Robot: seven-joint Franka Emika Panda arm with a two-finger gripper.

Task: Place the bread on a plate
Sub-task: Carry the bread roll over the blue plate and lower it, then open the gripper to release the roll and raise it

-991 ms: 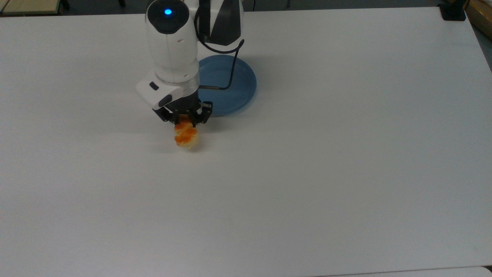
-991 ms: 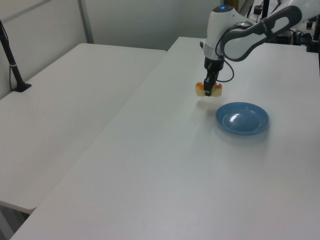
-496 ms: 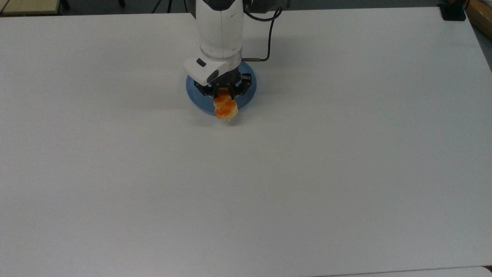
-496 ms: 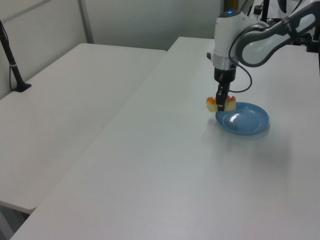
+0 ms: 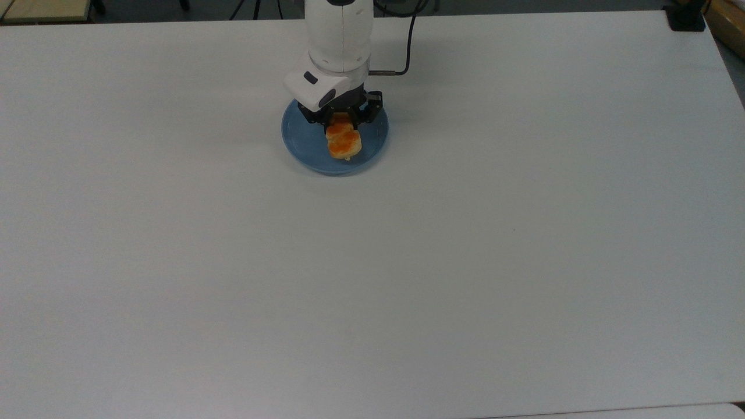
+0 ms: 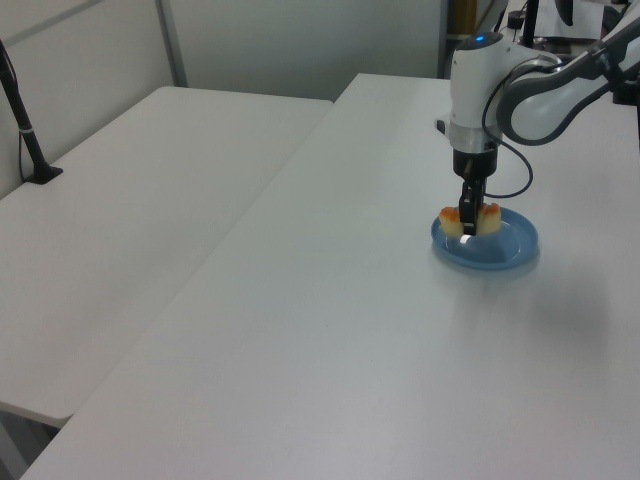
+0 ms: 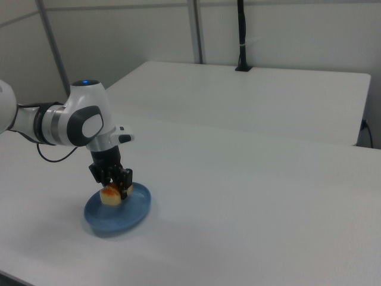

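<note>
The gripper (image 5: 342, 122) points straight down over the plate (image 5: 302, 152) and its two fingers are opening around the bread (image 5: 343, 142). In the top view the bread sticks out from between the fingers toward the near edge of the table (image 5: 524, 262), and its orange-brown glazed top faces up. All of the bread lies inside the round outline of the plate, a little to the top view's right of the plate's middle.

In the left view the gripper (image 6: 468, 212) comes down from the white arm (image 6: 520, 90), and the bread (image 6: 470, 222) shows as two pale ends, one on each side of the dark fingers. It sits low over the plate (image 6: 515, 255), at the left view's left half of it. I cannot tell for sure if the bottom of the bread already touches the plate's surface or is just above it.

In the right view the gripper (image 7: 116, 183) opens around the bread (image 7: 111, 195) above the far part of the plate (image 7: 131, 217), and the bread looks very close to the blue surface.

The plate is light blue and round with a raised rim. It rests flat on the white table, in the far part of the table in the top view. A black cable (image 5: 407, 46) runs beside the arm's wrist. A second white table (image 6: 130, 200) stands at the left view's left.
</note>
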